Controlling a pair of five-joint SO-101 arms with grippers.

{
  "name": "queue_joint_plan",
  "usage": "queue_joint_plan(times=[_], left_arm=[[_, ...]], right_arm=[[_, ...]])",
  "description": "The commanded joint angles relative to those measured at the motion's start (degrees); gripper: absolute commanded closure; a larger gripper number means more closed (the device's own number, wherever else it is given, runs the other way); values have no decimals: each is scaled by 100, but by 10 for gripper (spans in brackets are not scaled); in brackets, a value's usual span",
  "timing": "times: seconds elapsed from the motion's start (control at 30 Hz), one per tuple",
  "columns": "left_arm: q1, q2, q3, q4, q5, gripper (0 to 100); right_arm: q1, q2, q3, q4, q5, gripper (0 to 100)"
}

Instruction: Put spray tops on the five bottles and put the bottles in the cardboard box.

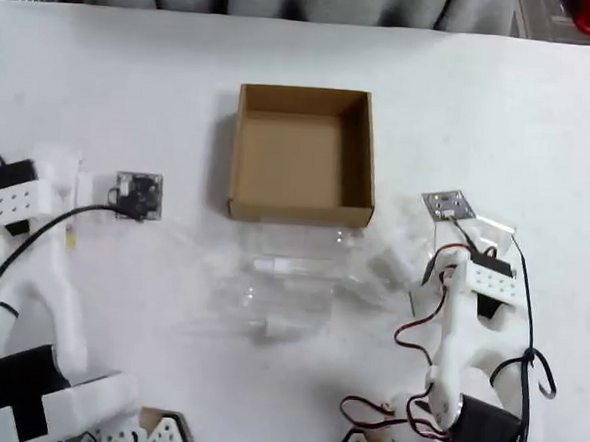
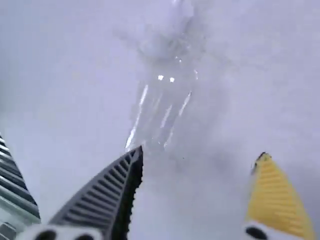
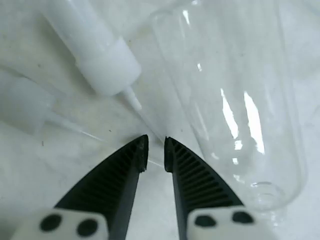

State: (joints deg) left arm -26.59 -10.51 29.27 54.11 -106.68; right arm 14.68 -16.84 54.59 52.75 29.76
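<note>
The box (image 1: 298, 212) stands open-topped at the middle of the bench (image 1: 502, 113), and nothing lies inside it. Just on the side of the box facing the near edge, clear bottles (image 1: 291, 281) lie on their sides in a loose cluster, touching or overlapping. They are clear on a white surface, so I cannot tell how many there are. Two white spray tops (image 1: 272, 267) lie among them, one close to the box and the other closer to the near edge.

The left arm (image 1: 20, 204) sits by the left edge and the right arm (image 1: 466, 292) toward the right edge, with the cluster between them.

The left tool (image 2: 200, 153) is spread wide and holds nothing. One of its fingers (image 2: 115, 190) is dark grey and the other is yellow. It hangs over bare bench. One bottle (image 2: 160, 115) lies ahead of its tips and apart from them.

The right tool (image 3: 155, 142) is narrow, its two black fingers nearly together with a thin slit between them. Just beyond the tips lies a spray top (image 3: 107, 62), its thin tube pointing toward the slit. I cannot tell whether the fingers touch the tube. A second top (image 3: 25, 102) lies beside the first. A clear bottle (image 3: 235, 100) lies on its side just beside one finger.
</note>
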Motion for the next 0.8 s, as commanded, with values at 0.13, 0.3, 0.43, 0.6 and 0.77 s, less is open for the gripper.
queue_joint_plan(times=[0.13, 0.3, 0.43, 0.6, 0.77], left_arm=[[602, -40, 360, -1125, -79, 661], [673, 734, -70, -1231, -44, 661], [664, 1385, -466, -1222, 35, 661], [655, 1763, -624, -1222, 290, 661], [620, 1991, -624, -1275, 299, 661]], right_arm=[[-57, -119, 26, 4, -9, 957], [-66, -119, 26, -57, -9, 957], [-92, -119, 26, -66, -9, 955], [-92, -119, 26, -66, -9, 955], [-92, -119, 26, -66, -9, 956]])
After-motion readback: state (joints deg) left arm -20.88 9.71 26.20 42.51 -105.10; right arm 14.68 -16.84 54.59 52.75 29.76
